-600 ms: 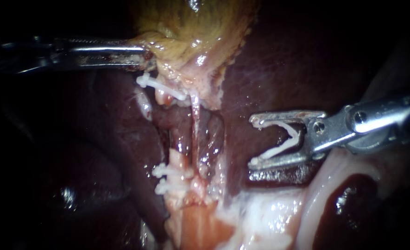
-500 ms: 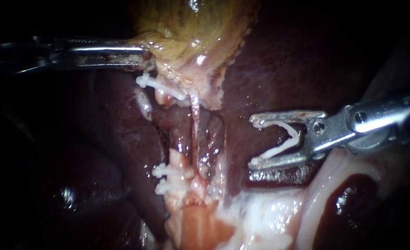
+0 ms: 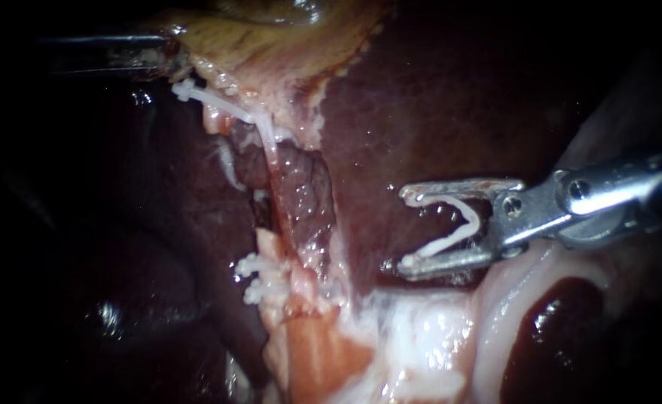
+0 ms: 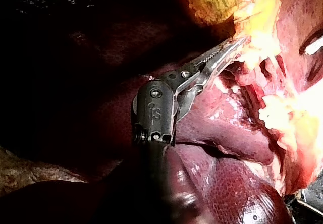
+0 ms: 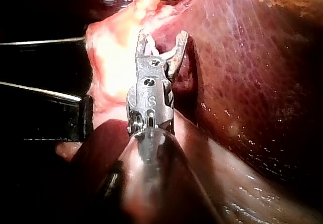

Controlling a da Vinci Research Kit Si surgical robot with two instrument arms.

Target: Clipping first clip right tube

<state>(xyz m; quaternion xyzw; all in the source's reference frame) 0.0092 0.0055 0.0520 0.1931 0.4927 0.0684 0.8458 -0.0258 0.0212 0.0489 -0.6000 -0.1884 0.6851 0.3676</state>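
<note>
Left instrument [image 4: 234,46] clenches the gallbladder [image 3: 271,37], tensing the tube [image 3: 274,168]. Right instrument [image 3: 399,230], its jaws holding 1 open clip [image 3: 450,239], sits right of the tube. Advance until its 2 legs straddle the tube, then squeeze.

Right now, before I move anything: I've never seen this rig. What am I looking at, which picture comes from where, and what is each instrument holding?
Two slender surgical instruments are working on a pig's liver and gallbladder. The wide picture comes from the endoscope, close to the tissue. The other two come from cameras on each instrument's arm. The left instrument enters from the left, and its jaws are closed on the gallbladder's edge. The right instrument enters from the right, with its jaws wide apart, carrying an open white clip between them. More clips already sit on the tissue: an upper clip just below the gallbladder and two lower clips.
</note>
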